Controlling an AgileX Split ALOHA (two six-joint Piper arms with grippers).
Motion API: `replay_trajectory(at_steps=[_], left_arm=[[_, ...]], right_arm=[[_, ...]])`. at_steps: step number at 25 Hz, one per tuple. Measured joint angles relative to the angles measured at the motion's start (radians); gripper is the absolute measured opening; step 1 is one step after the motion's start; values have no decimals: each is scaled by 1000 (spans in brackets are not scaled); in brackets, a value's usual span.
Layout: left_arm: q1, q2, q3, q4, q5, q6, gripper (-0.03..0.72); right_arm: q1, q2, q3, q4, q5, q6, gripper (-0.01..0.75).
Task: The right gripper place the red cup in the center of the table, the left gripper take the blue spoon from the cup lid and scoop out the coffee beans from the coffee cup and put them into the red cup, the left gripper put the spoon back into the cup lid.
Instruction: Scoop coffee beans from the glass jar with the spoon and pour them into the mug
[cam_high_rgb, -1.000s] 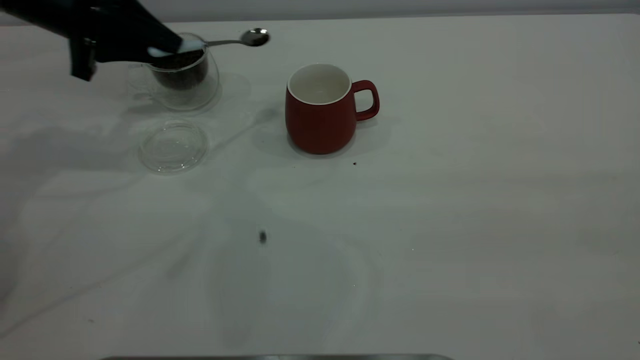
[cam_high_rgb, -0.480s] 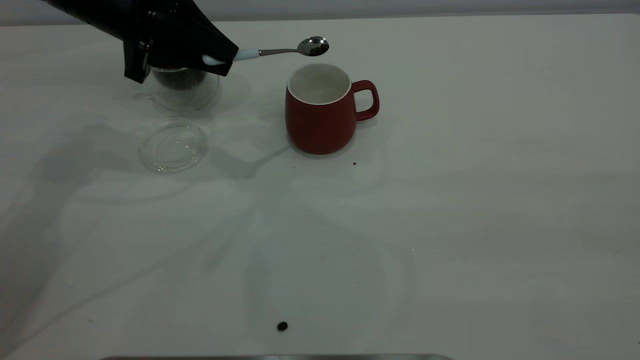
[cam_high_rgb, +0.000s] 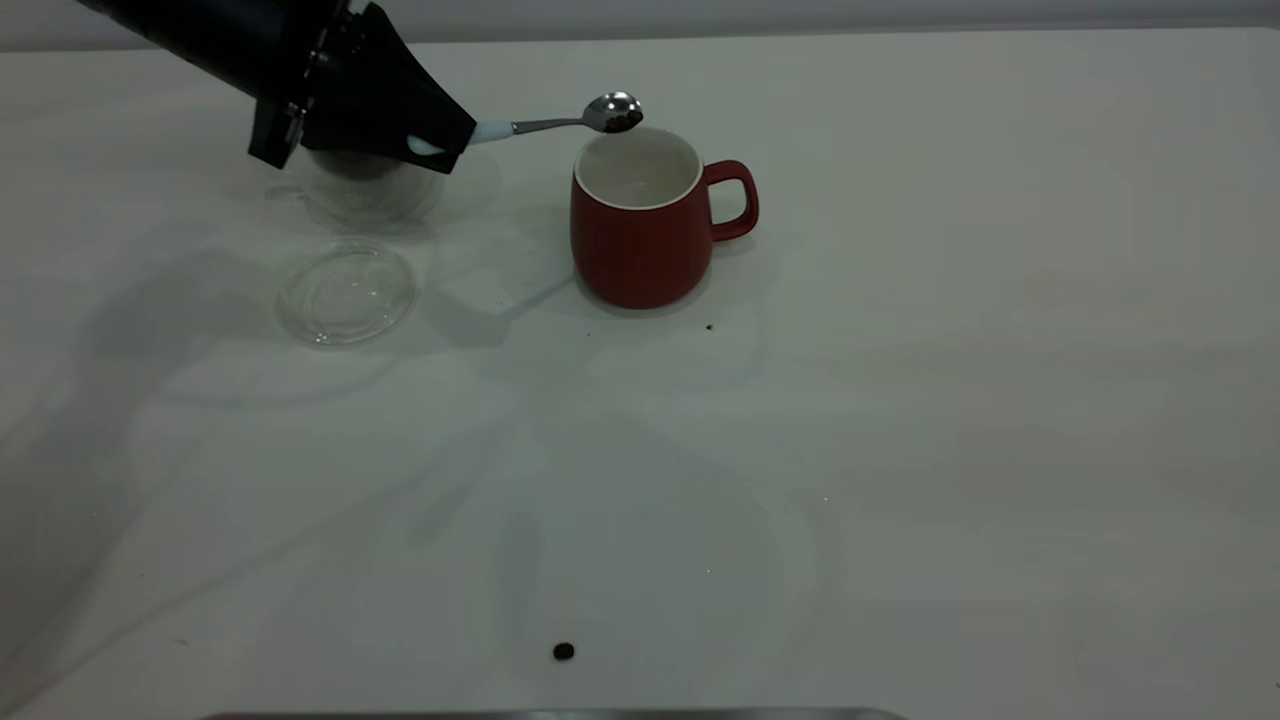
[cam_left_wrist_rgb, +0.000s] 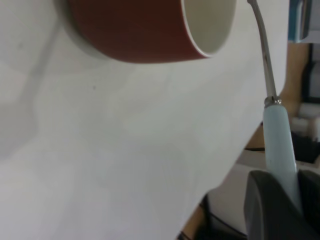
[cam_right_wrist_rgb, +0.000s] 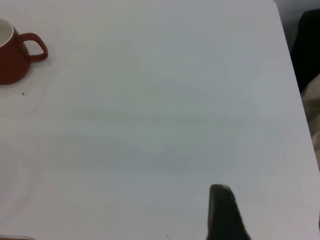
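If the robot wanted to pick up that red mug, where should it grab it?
Probably by the loop handle of the dark red ceramic mug, coming from the exterior view's right. The mug stands upright, the handle sticks out that way, the table there is bare, and its rounded belly looks wide for fingers.

Dark cable (cam_left_wrist_rgb: 220, 222) (below the table edge) hangs.

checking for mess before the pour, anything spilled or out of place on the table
Yes. One stray coffee bean lies near the table's front edge, far from both cups, and a dark speck sits just in front of the red cup.
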Motion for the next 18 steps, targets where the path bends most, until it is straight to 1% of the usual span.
replay_trajectory(at_steps=[8,18], left_arm=[[-45,0,0,13,-68,202,124],[-48,0,0,92,-171,223,124]], right_arm=[[0,0,0,0,0,0,478],[0,0,0,0,0,0,478]])
